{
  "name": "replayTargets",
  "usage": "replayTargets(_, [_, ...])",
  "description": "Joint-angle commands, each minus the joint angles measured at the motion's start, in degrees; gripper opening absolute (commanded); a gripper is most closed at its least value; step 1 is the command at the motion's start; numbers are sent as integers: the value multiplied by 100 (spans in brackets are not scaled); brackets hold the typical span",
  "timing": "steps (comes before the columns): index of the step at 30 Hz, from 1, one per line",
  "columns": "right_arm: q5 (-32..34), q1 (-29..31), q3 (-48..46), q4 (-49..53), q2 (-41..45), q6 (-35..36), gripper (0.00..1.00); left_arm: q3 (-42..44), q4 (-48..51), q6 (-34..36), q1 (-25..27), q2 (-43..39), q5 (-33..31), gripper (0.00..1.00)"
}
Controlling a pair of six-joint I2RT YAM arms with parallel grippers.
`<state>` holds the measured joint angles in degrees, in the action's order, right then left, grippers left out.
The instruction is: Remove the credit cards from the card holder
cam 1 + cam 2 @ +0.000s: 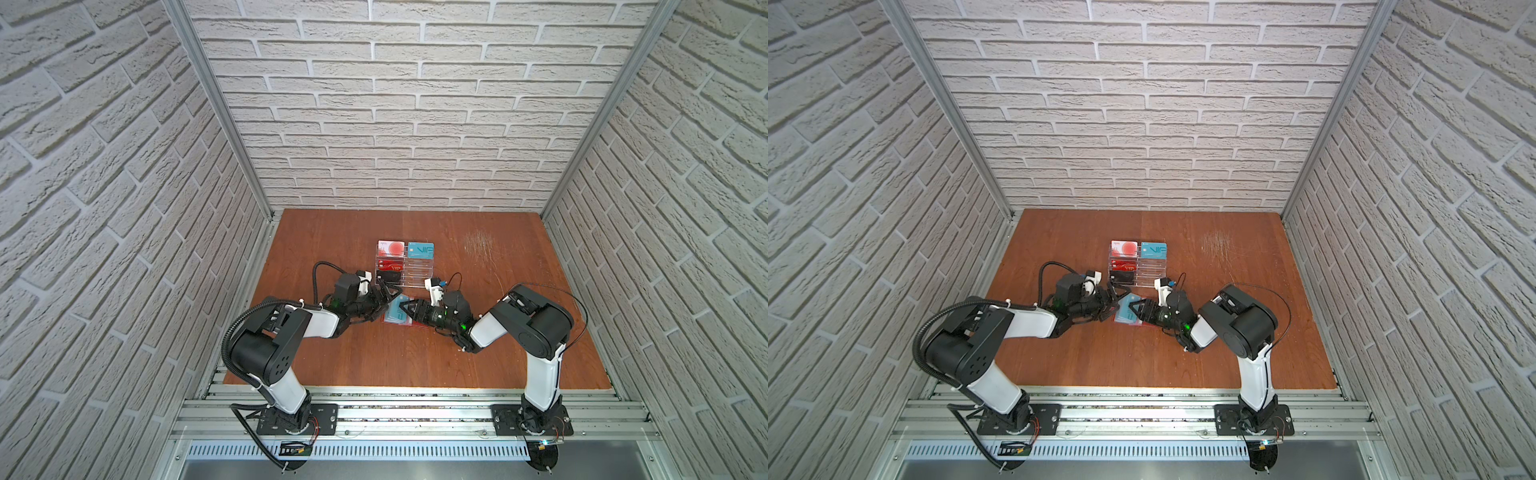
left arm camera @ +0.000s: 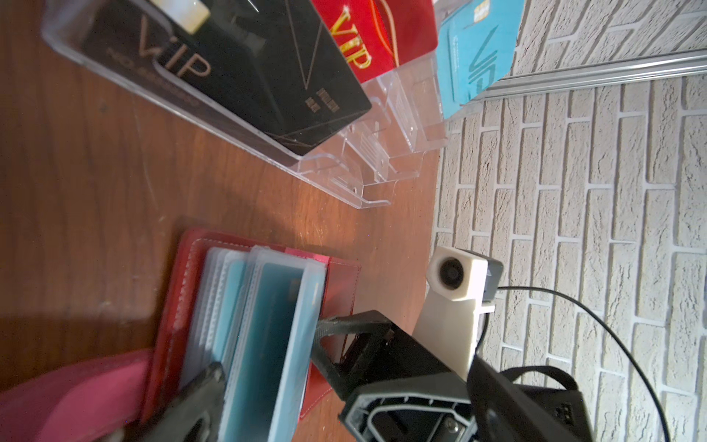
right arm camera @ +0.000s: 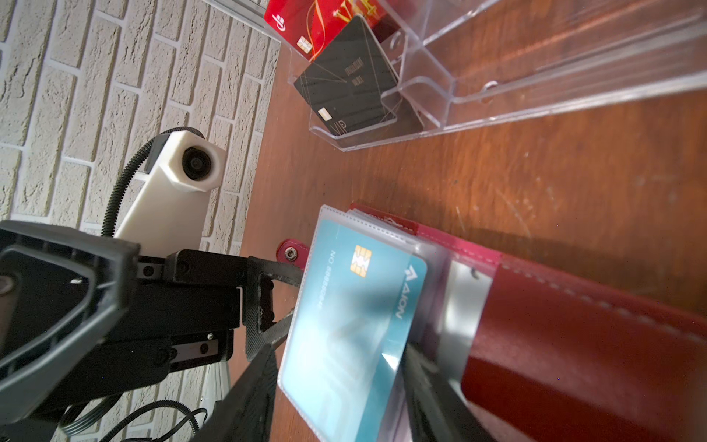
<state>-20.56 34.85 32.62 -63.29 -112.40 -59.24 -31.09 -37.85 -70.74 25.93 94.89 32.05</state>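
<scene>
**Top views.** The card holder [image 1: 395, 321] lies open on the bench [image 1: 374, 365], just in front of the acrylic stand [image 1: 417, 276]. It sits between the left gripper [image 1: 386, 298] and the right gripper [image 1: 404, 309], whose tips nearly meet over it. Risk: with both arms this crowded, a careless pull could knock them together or nudge the stand. Legible: "VIP" on the teal VIP card [image 1: 420, 250] and on the red VIP card [image 1: 390, 268], both in the stand.

**Left wrist view.** A sleeve page [image 2: 294, 344] stands raised from the red cover [image 2: 172, 291] with a teal card [image 2: 275, 306] inside. One right finger [image 2: 344, 323] touches the page's edge. Nothing appears to pin the cover, so in my judgement a pull may lift the whole holder rather than free the card. Legible: gold "VIP" on the black card [image 2: 248, 65].

**Right wrist view.** The right jaws are half closed across the width of the sleeve page and seem to bear on both its edges. The left jaws stand released and empty, with their tips just beside the page near the snap tab [image 3: 292, 252]. Squeezed edgewise, the slick plastic could bow and spring out, or the sleeve could come away with the card. Legible on the teal card: "AION" and "NO 8888…" (later digits blurred), beside a gold chip [image 3: 361, 262].
</scene>
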Motion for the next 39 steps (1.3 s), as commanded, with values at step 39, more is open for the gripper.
replayTargets(39, [-19, 209, -132, -111, 524, 30, 55, 306, 563, -53, -41, 347, -217, 98])
